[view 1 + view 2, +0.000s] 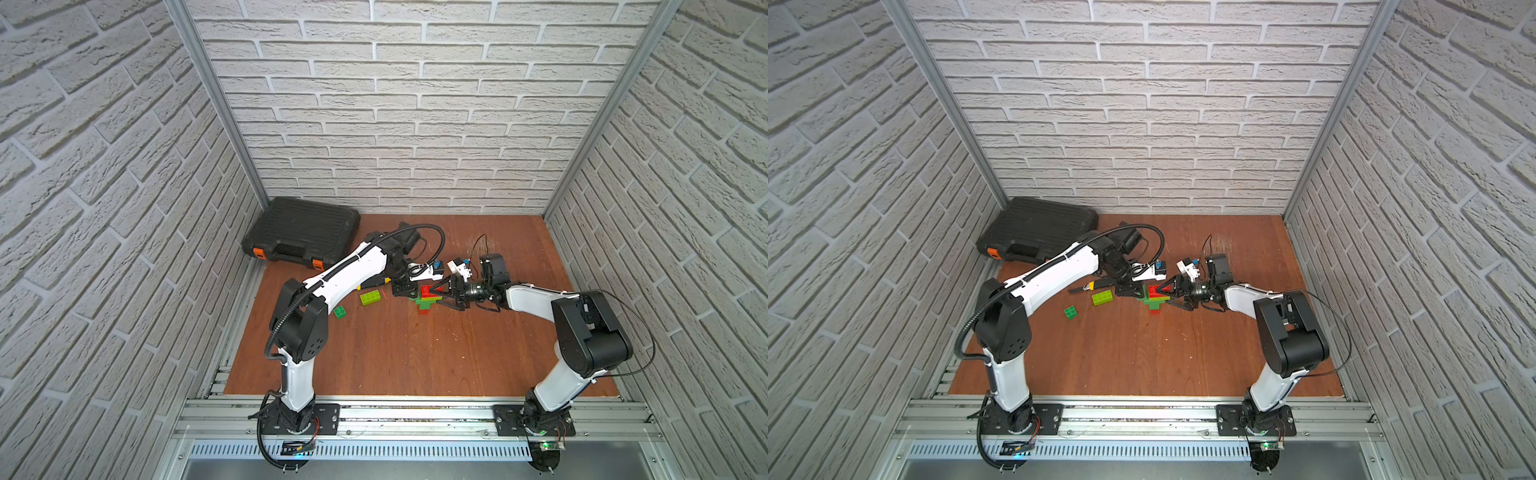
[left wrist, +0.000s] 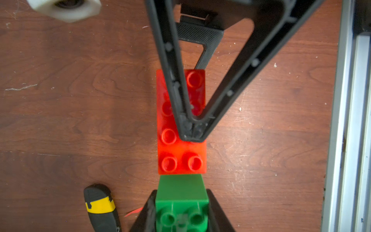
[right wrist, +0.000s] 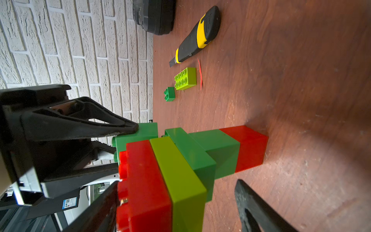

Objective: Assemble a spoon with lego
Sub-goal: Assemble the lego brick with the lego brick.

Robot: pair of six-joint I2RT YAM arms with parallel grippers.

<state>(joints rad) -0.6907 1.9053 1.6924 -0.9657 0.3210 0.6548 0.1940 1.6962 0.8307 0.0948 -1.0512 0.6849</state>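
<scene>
Lego spoon point(image 1: 424, 303) is roughly mid-desk, a bit toward the far side. As far as I can tell it's standing up on its red stem end with the studs facing up: red brick point(image 2: 180, 160) on top, then lime, a wider dark green row, green stem, and a red foot on the desk point(image 1: 395, 357). Both arms meet right at it. The left hand point(image 2: 181, 213) points down at a slant and is pinching a dark green brick point(image 2: 181, 186), butted against the left end of that top red brick; can't make out what it sits on underneath. The right hand point(image 1: 433, 297) reaches in sideways from the right, spread wide, one finger above the other. The upper finger point(image 2: 190, 129) lies across the red brick's studs, and the lower finger point(image 3: 253, 204) hangs near the desk beside the stem, touching nothing that I can see. Off to the left are two loose pieces, well apart from the build: a lime brick point(image 1: 370, 297) and, nearer and further left, a little green square point(image 1: 339, 311). A black-and-yellow utility knife point(image 3: 197, 34) lies just beyond the lime one, and a black case point(image 1: 301, 232) sits in the far left corner.
</scene>
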